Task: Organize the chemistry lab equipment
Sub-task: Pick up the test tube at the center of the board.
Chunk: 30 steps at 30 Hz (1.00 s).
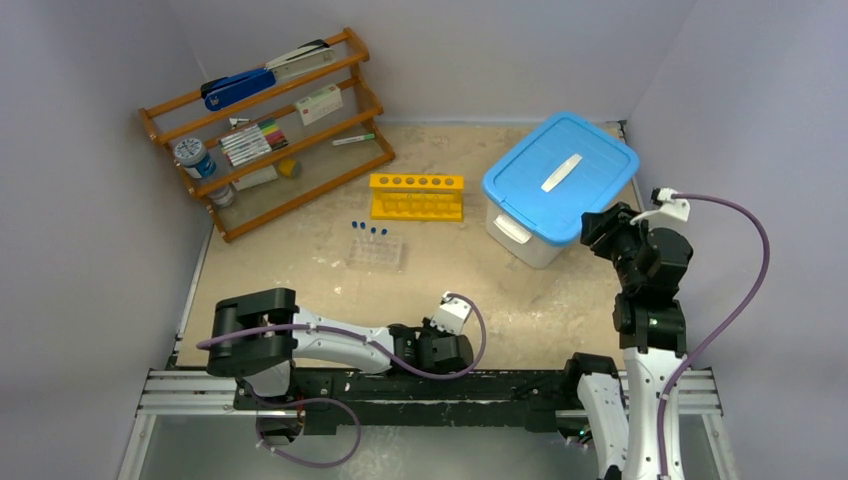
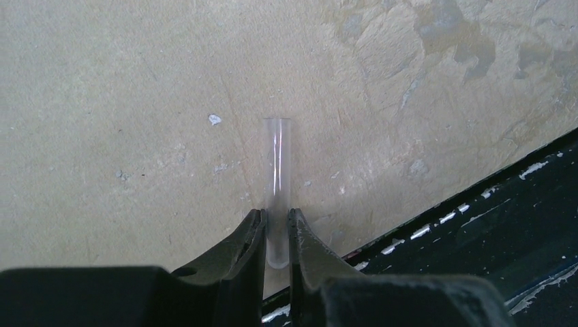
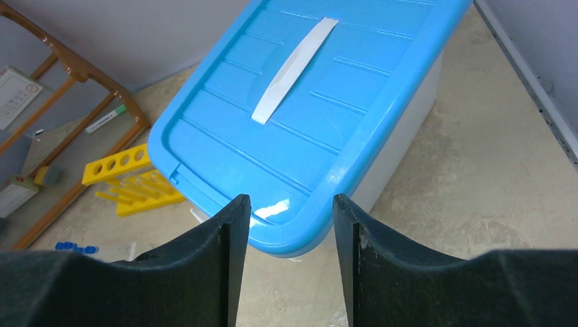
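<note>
Left hand [image 2: 276, 231] pinches an empty clear tube [image 2: 277, 163]; right hand [image 3: 291, 225], spread, faces the closed blue-lidded bin [image 3: 327, 102].

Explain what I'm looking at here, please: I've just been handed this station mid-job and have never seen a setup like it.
Two robot arms are bolted at the near edge of a table. The wide picture comes from a fixed camera above and behind them. The other two pictures come from a camera on each wrist, looking out past that arm's own fingers.

On the table stand a wooden shelf, a yellow rack, a clear tray with blue-capped tubes at its far side, and a blue-lidded box.

The left fingers are shut on a clear tube, with no cap showing, close to the table's near edge. The right fingers are open and empty, pointed at a corner of the box's lid.
</note>
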Each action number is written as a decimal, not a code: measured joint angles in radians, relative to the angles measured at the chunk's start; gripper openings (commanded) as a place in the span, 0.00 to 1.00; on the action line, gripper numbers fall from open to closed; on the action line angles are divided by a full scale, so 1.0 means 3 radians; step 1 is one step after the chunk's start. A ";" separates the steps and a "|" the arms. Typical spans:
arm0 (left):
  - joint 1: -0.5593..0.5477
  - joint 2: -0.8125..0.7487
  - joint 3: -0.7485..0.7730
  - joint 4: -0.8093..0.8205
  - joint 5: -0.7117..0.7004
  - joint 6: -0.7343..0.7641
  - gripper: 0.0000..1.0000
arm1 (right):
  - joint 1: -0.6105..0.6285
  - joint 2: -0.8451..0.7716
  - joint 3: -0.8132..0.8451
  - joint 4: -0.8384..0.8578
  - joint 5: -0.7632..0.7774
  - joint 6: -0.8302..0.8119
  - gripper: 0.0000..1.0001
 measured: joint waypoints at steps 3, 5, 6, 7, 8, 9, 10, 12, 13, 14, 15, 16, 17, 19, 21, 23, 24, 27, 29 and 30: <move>-0.0001 -0.0071 0.0000 -0.0102 -0.0038 0.0008 0.10 | 0.0000 -0.0025 0.0000 -0.0013 -0.0022 -0.0008 0.51; 0.0022 -0.0188 0.0004 -0.0172 -0.0084 0.0041 0.10 | 0.0000 -0.0045 0.0001 -0.0028 -0.0064 -0.0024 0.51; 0.0048 -0.0272 0.0014 -0.0207 -0.0086 0.0072 0.10 | 0.0000 -0.0055 0.0000 -0.0039 -0.0103 -0.0038 0.51; 0.0083 -0.0359 0.0023 -0.0224 -0.0086 0.0102 0.10 | 0.0000 -0.0072 0.0001 -0.0047 -0.0130 -0.0050 0.50; 0.0154 -0.0483 0.0029 -0.0219 -0.0060 0.0160 0.10 | 0.0000 -0.0097 0.0001 -0.0051 -0.0192 -0.0069 0.50; 0.0248 -0.0631 0.0034 -0.0197 -0.0028 0.0207 0.10 | 0.0000 -0.0121 0.0000 -0.0052 -0.0244 -0.0088 0.50; 0.0359 -0.0795 0.0036 -0.0150 0.0004 0.0272 0.10 | 0.0000 -0.0145 0.0000 -0.0052 -0.0308 -0.0103 0.49; 0.0554 -0.1110 0.0037 -0.0004 0.0037 0.0397 0.10 | 0.0000 -0.0207 0.0000 -0.0048 -0.0477 -0.0126 0.50; 0.0646 -0.1270 0.0037 0.0094 0.0033 0.0481 0.10 | 0.0000 -0.0237 0.0000 -0.0045 -0.0572 -0.0130 0.51; 0.0707 -0.1422 0.0034 0.0209 0.0008 0.0570 0.10 | 0.0000 -0.0268 0.0000 -0.0041 -0.0671 -0.0128 0.52; 0.0735 -0.1559 0.0025 0.0356 -0.0020 0.0659 0.10 | 0.0000 -0.0295 0.0000 -0.0036 -0.0762 -0.0127 0.54; 0.0745 -0.1689 -0.0008 0.0537 -0.0042 0.0748 0.10 | 0.0000 -0.0337 0.0000 -0.0027 -0.0880 -0.0127 0.54; 0.0745 -0.1808 -0.0061 0.0731 -0.0053 0.0832 0.10 | 0.0000 -0.0365 0.0000 -0.0018 -0.0949 -0.0122 0.56; 0.0749 -0.2010 -0.0206 0.1110 -0.0056 0.0985 0.10 | 0.0000 -0.0431 0.0001 0.0014 -0.1134 -0.0113 0.57; 0.0759 -0.2125 -0.0331 0.1418 -0.0052 0.1123 0.10 | 0.0000 -0.0496 0.0015 0.0039 -0.1329 -0.0102 0.57; 0.0776 -0.2148 -0.0376 0.1659 -0.0038 0.1254 0.10 | 0.0000 -0.0524 0.0074 0.0037 -0.1465 -0.0099 0.57; 0.0785 -0.2134 -0.0376 0.1750 -0.0024 0.1315 0.10 | 0.0000 -0.0524 0.0128 0.0029 -0.1534 -0.0103 0.57; 0.0800 -0.2061 -0.0356 0.2057 0.0089 0.1502 0.10 | 0.0000 -0.0509 0.0338 0.0018 -0.1699 -0.0126 0.57; 0.0801 -0.1982 -0.0305 0.2188 0.0191 0.1598 0.11 | 0.0000 -0.0500 0.0430 0.0046 -0.1794 -0.0123 0.57; 0.0801 -0.1929 -0.0263 0.2255 0.0253 0.1659 0.11 | 0.0000 -0.0500 0.0456 0.0075 -0.1867 -0.0111 0.57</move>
